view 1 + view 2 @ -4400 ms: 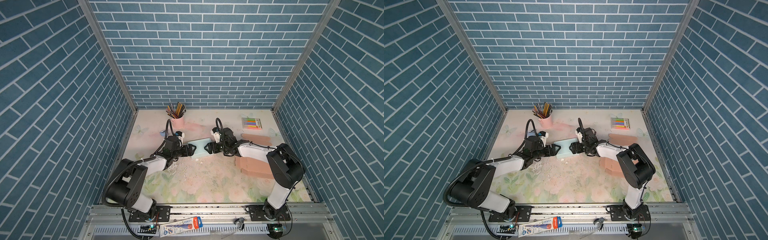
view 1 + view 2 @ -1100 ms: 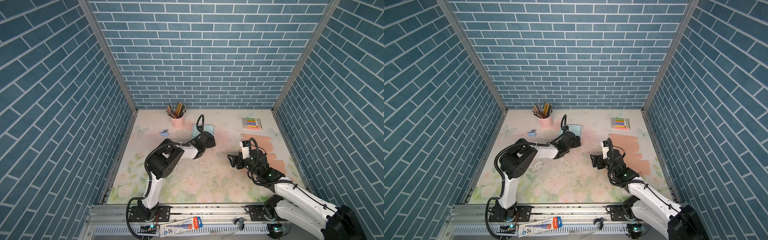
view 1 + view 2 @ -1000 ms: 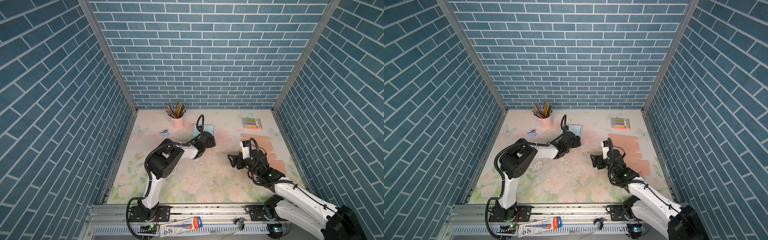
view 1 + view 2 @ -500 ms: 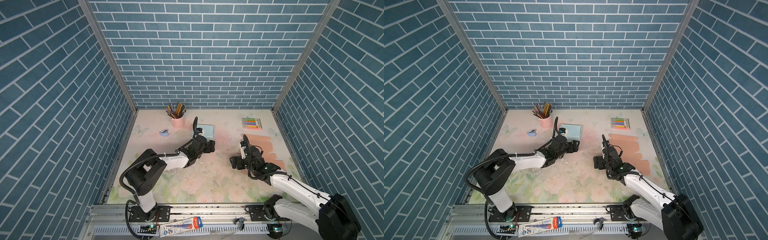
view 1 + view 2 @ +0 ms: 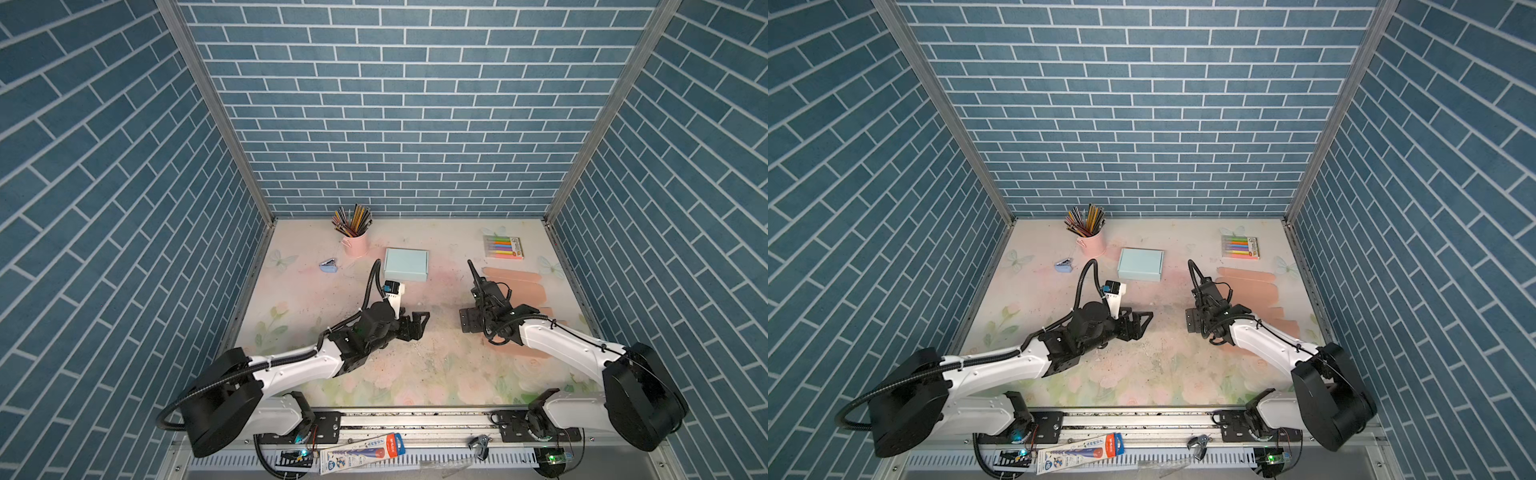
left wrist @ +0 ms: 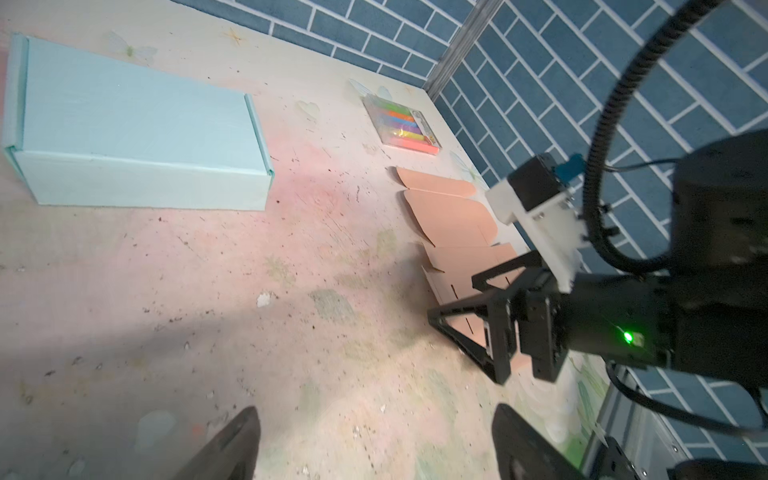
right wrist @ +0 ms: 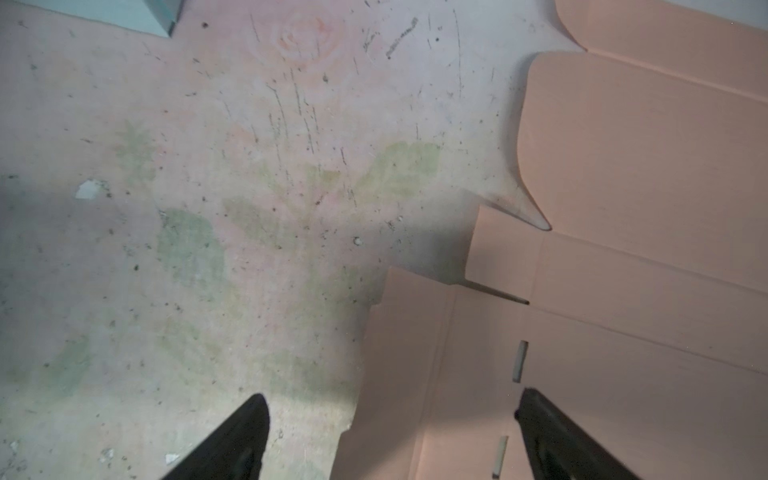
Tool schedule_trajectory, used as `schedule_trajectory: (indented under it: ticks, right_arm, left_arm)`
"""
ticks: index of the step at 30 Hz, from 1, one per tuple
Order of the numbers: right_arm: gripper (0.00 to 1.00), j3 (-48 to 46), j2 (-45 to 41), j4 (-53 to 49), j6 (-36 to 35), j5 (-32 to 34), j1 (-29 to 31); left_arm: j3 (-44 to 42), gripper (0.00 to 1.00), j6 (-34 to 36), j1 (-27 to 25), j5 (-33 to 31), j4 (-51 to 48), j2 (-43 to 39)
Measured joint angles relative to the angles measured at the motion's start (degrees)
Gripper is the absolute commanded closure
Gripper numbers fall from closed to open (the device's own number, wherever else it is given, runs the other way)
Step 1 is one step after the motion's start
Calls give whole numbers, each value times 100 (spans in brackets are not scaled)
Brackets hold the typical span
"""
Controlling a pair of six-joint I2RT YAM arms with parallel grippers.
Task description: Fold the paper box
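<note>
both pairs of jaws stand wide apart and empty, the right gripper straddling an edge of the flat pink cardboard sheet, the left gripper over bare table. the sheet, unfolded at the table's right side, looks light, thin and easily creased, best taken by a flap edge; a blue box behind is already folded. marker pack print is unreadable.

Looks steeply down from high in front over the whole table in both top views; close and low at each wrist, sharing the pink flat cardboard.
</note>
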Motion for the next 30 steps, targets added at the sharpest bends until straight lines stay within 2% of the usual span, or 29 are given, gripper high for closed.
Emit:
schedule_trajectory:
  ticks: [7,13,21,27,30]
  right_arm:
    - [16,256,496,-199,0,177,0]
    - [19,503,929,-413,2,387,17]
    - [25,704,1261,-643,28,763,166]
    - [35,754,1373,-824,109,1003,323]
    - [44,804,1379,-929,122,1123,387]
  left_arm:
    - [-750,12,-22,-33,-142,-319,-1008]
    - [-872,12,-7,-33,-442,-756,-1519]
    - [-922,12,7,-33,-479,-846,-1550]
    - [-1073,12,-17,-33,-437,-782,-1521]
    - [-1158,12,-70,-33,-413,-721,-1519]
